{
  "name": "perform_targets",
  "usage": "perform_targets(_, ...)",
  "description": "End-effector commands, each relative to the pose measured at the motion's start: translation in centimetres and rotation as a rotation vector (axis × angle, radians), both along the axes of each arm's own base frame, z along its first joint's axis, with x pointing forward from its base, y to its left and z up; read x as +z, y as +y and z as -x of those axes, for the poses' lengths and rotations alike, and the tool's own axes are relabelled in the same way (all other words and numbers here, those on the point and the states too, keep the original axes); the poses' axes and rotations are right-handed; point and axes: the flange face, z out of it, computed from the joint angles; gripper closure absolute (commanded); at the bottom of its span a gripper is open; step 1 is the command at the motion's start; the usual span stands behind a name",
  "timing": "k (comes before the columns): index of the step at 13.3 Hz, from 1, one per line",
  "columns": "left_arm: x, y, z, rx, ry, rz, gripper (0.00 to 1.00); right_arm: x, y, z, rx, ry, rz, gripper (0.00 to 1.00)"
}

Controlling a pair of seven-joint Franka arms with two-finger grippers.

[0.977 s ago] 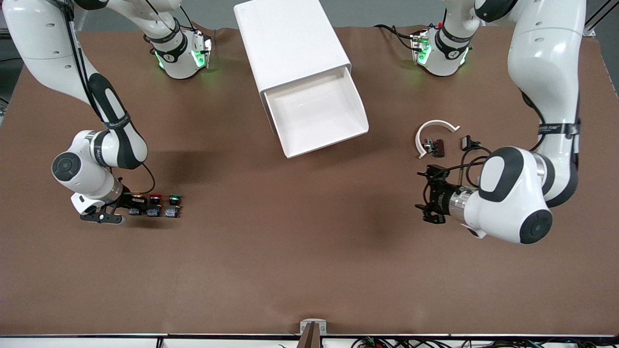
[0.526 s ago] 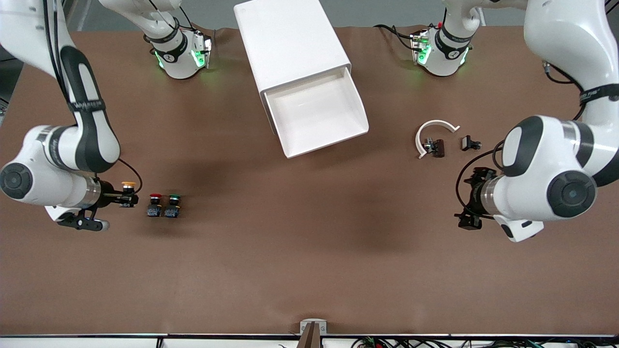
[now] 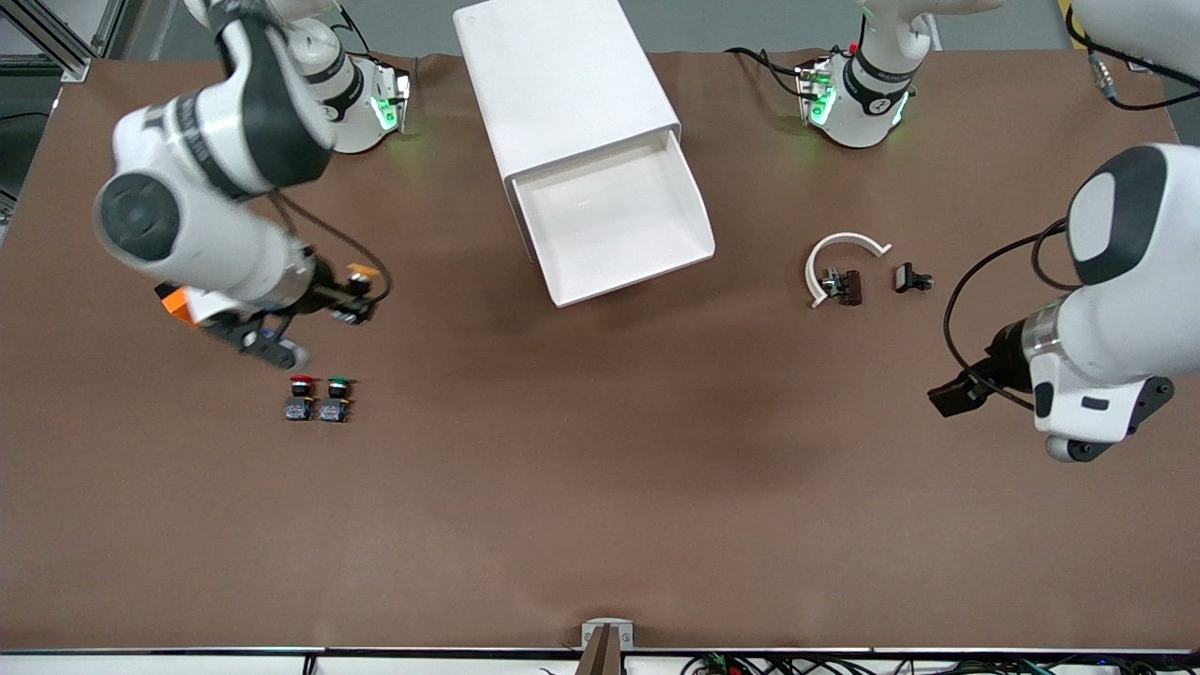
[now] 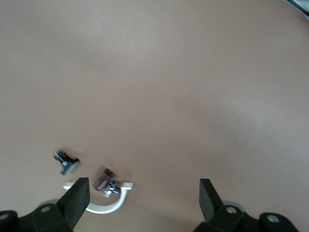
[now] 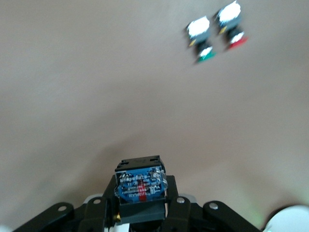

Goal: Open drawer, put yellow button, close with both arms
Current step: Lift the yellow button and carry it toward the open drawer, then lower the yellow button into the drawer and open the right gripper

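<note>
The drawer (image 3: 614, 220), topmost in the white cabinet (image 3: 562, 84), stands pulled out, and its tray is empty. My right gripper (image 3: 354, 298) is shut on the yellow button (image 3: 360, 275) and holds it in the air over the table between the cabinet and the two other switches. In the right wrist view the button's blue base (image 5: 141, 186) sits clamped in the right gripper (image 5: 141, 205). My left gripper (image 3: 952, 398) is open and empty over the table at the left arm's end. In the left wrist view the left gripper (image 4: 142, 203) holds nothing, and the white curved piece and the brown clip show on the table between its fingers.
A red-capped switch (image 3: 301, 398) and a green-capped switch (image 3: 335, 398) stand side by side near the right arm's end. They also show in the right wrist view, the red one (image 5: 231, 24) and the green one (image 5: 203, 36). A white curved piece (image 3: 839, 258), a brown clip (image 3: 848, 286) and a small black part (image 3: 909, 278) lie near the left arm.
My right gripper has lifted the yellow button from beside the red switch and carried it up toward the cabinet. My left gripper has drawn back toward its end of the table.
</note>
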Motion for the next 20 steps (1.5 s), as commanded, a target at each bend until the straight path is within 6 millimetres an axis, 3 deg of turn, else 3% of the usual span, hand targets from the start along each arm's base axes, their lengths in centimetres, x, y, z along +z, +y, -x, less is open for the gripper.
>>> perform_targets(1,2.2,0.7,2.6,-0.159,-0.011,-0.014,0.0,2.4,7.0,3.0,-0.117,0.0,-0.022,1.0)
perform_targets(3,3.0,2.3,3.7,-0.253,-0.017,-0.006,0.0,4.2,13.0,6.1,-0.162,-0.024,-0.023,1.0)
perform_targets(7,3.2,2.9,6.5,-0.384,-0.061,-0.012,0.0,5.5,20.9,10.9,-0.233,-0.076,-0.044,1.0)
perform_targets(9,2.4,3.5,7.5,-0.415,-0.074,-0.016,0.0,4.6,24.0,12.7,-0.247,-0.12,-0.037,1.0)
perform_targets(11,1.2,4.0,7.6,-0.45,-0.076,-0.013,0.0,2.5,26.8,13.9,-0.26,-0.155,-0.02,1.0)
perform_targets(14,-0.7,3.4,7.8,-0.495,-0.098,-0.012,0.0,-0.7,29.6,15.3,-0.261,-0.177,0.017,1.0)
perform_targets(17,-3.0,-0.5,8.8,-0.569,-0.148,-0.007,0.0,-2.6,31.5,16.2,-0.255,-0.191,0.052,1.0)
perform_targets(20,-4.7,-2.7,8.9,-0.588,-0.177,0.0,0.0,-3.6,31.8,16.2,-0.238,-0.203,0.075,1.0)
